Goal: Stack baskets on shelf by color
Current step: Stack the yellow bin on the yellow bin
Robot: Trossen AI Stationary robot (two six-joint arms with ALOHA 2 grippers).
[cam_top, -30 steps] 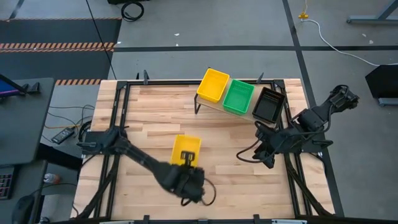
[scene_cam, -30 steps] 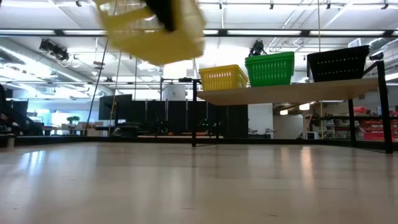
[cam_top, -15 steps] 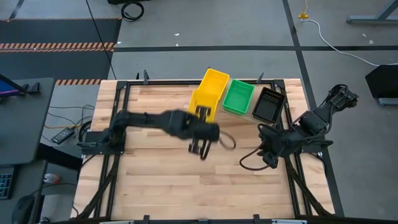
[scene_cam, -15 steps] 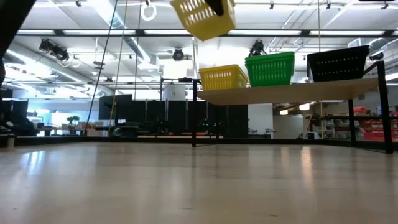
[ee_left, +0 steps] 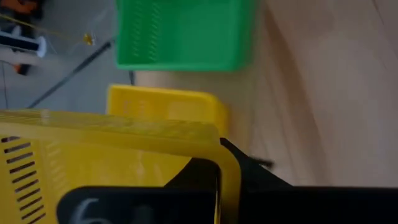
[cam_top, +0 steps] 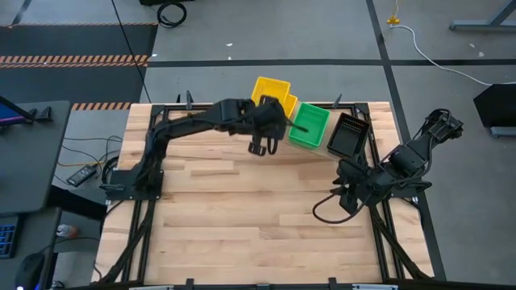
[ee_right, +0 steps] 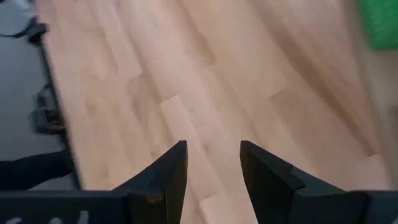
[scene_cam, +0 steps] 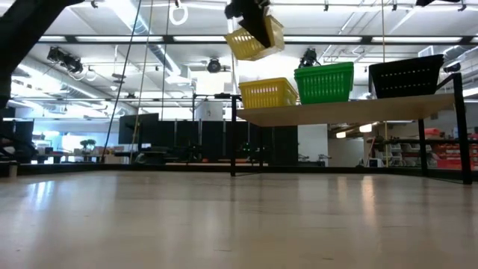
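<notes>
item 1, nearest you: right gripper (ee_right: 210, 163), jaws parted, holding nothing, high over the bare table (cam_top: 242, 217). item 2: left gripper (cam_top: 270, 122), clamped tight on a tilted yellow basket (scene_cam: 256, 37), raised above the shelf (scene_cam: 351, 110). item 3, on that shelf: 1 yellow stack (scene_cam: 267, 93), 1 green (scene_cam: 324, 81), 1 black (scene_cam: 407, 75).

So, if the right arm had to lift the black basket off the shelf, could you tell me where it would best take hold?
Probably the black basket by its near long wall, from above: it sits upright and open-topped at the end of the shelf nearest the right gripper, its thin rim fits between open fingers, and the green basket crowds the other side.
</notes>
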